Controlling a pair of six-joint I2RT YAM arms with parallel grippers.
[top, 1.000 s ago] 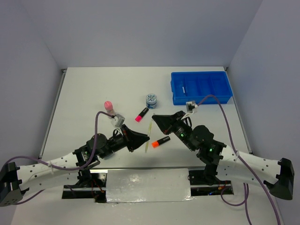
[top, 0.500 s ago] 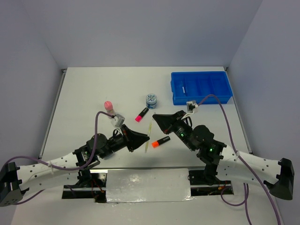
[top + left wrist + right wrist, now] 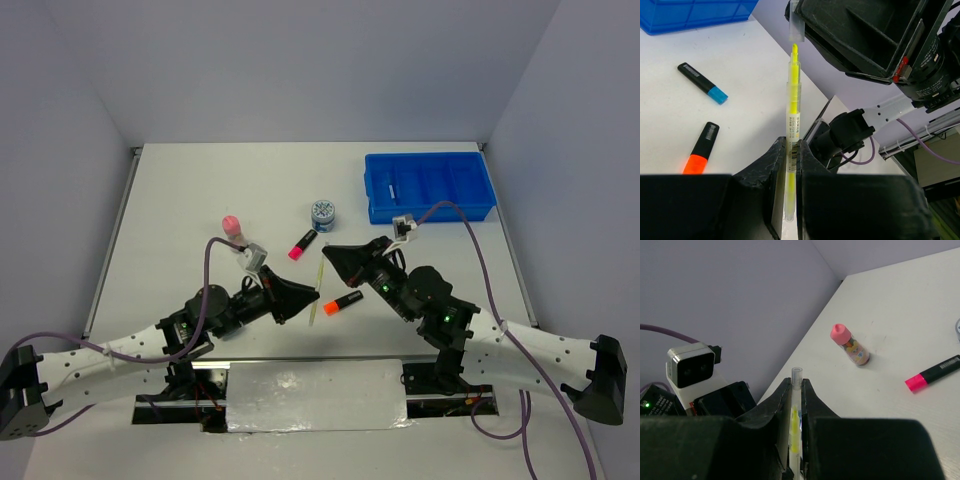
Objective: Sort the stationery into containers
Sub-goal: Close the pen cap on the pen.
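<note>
Held in left hand: yellow pen (image 3: 797,374).

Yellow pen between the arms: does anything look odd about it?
Yes. The thin yellow pen is uncapped: the left gripper holds its barrel, the right gripper pinches its clear cap, with a gap between them.

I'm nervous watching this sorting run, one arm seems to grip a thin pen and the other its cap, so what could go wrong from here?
The left fingers clamp the yellow pen, the right fingers its separate clear cap. If either lets go early, its part could drop by the orange marker, far from the blue tray.
</note>
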